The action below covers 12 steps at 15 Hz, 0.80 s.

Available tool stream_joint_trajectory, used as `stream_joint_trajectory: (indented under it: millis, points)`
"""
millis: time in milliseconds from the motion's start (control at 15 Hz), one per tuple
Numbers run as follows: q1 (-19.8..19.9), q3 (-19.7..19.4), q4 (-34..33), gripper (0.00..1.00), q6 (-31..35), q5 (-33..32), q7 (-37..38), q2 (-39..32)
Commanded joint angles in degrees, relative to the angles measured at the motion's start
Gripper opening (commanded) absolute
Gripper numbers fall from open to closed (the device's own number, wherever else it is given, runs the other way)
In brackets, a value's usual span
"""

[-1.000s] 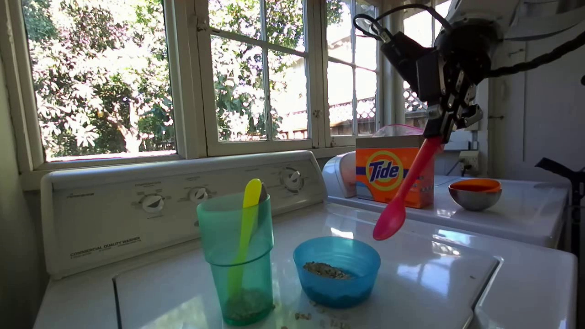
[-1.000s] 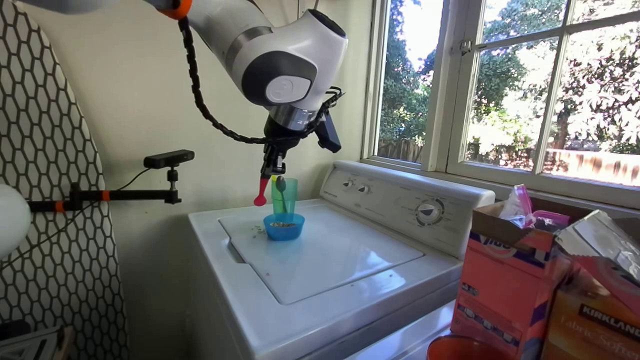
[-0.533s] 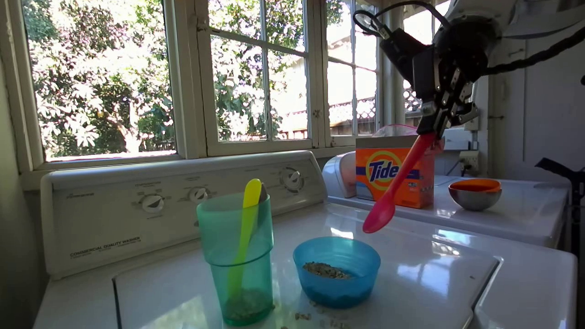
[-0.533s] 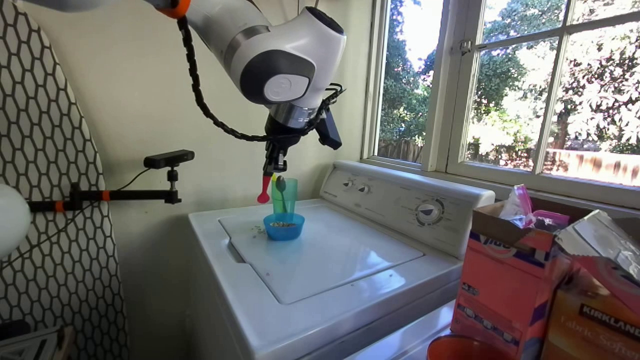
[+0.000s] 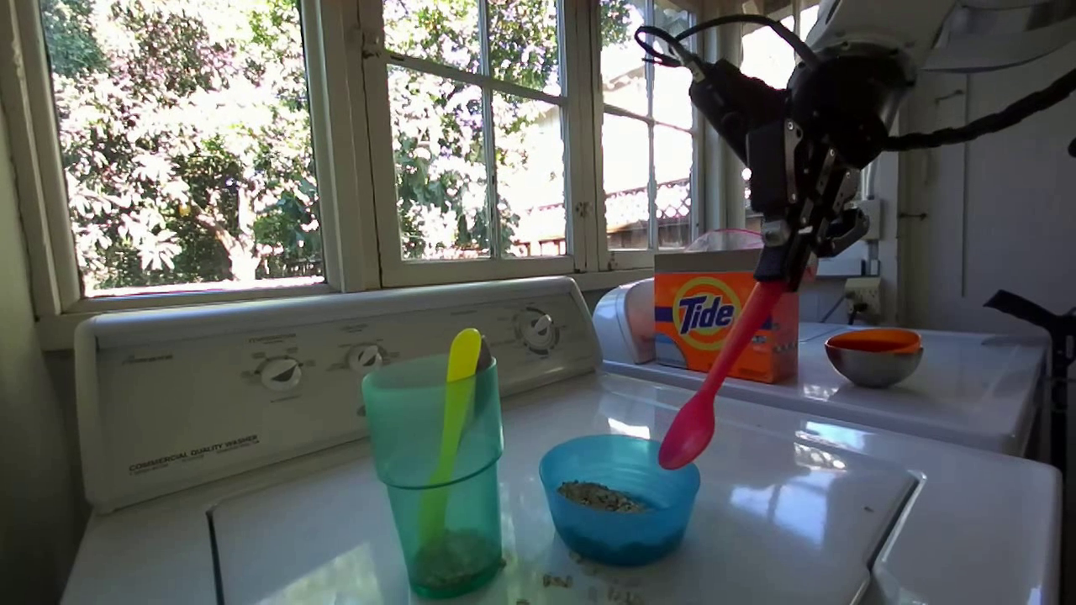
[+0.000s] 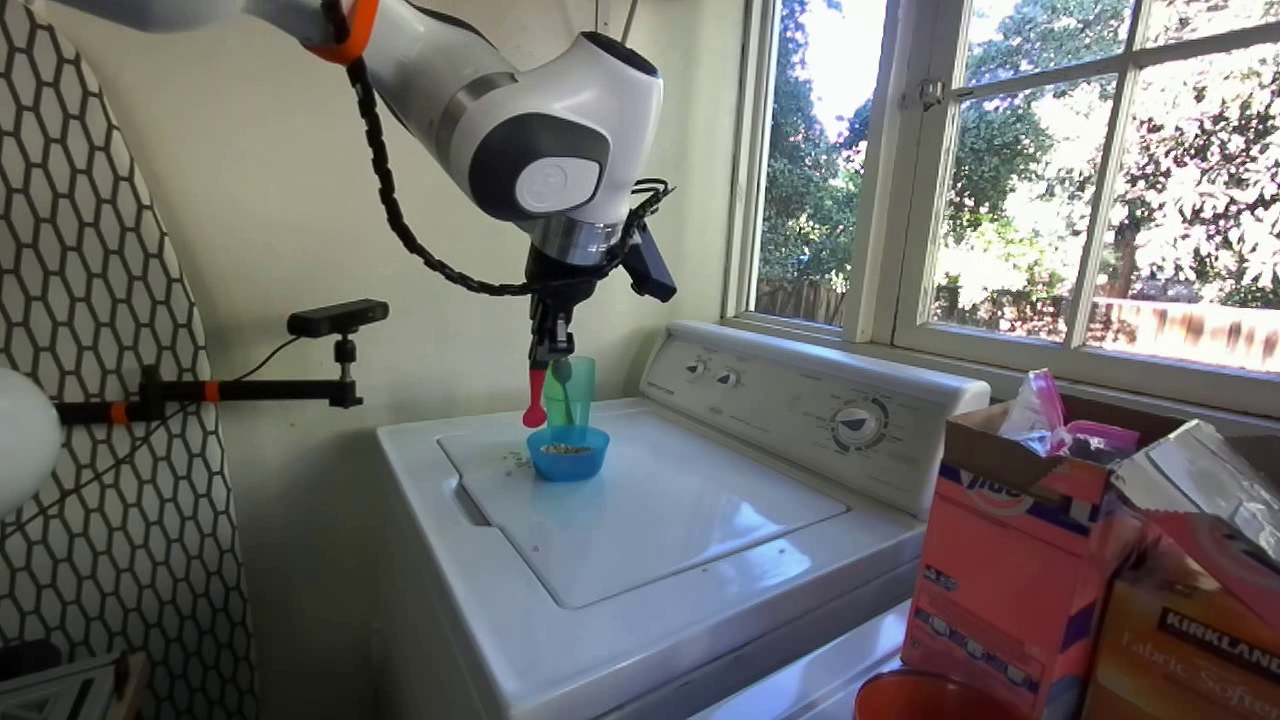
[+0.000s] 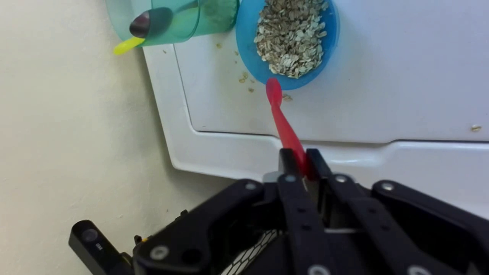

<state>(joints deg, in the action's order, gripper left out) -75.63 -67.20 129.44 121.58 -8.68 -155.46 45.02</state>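
Red spoon (image 5: 724, 366): in an exterior view you have it by the end of its handle, the gripper (image 5: 780, 281) clamped on it. Landmark: blue bowl (image 5: 622, 538). Spoon's long axis slants down from the gripper toward the bowl, tip overlapping the bowl's rim along this line of sight. Green cup (image 5: 403, 462) stands upright near the bowl, yellow handle (image 5: 463, 357) leaning inside; Tide box (image 5: 706, 336) is beyond the bowl, well apart. In an exterior view, your single arm (image 6: 590, 90) reaches in over the bowl; dark spoon (image 6: 563, 373) leans in that cup, behind the bowl; loose flakes (image 6: 515, 460) lie beside the bowl, on the side where your spoon tip hangs. Wrist view: oat flakes (image 7: 292, 42) heaped in the bowl, which sits on the washer lid (image 7: 389, 91). Relation to watch: bowl lies below and ahead of the gripper, spoon tip at the bowl's gripper-side rim; whether they touch, you cannot tell.
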Motion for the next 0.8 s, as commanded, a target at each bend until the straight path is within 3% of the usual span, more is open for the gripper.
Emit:
stream_joint_trajectory:
  millis: [0, 533, 733]
  points:
    - [1.4, 0.5, 1.7, 0.03, 3.8, -1.8, -2.2, -3.6]
    - [4.2, 3.0, 3.6, 0.03, 9.1, -2.3, -2.2, -11.0]
    - [5.3, 4.4, 3.7, 0.03, 8.6, 0.6, -2.2, -13.6]
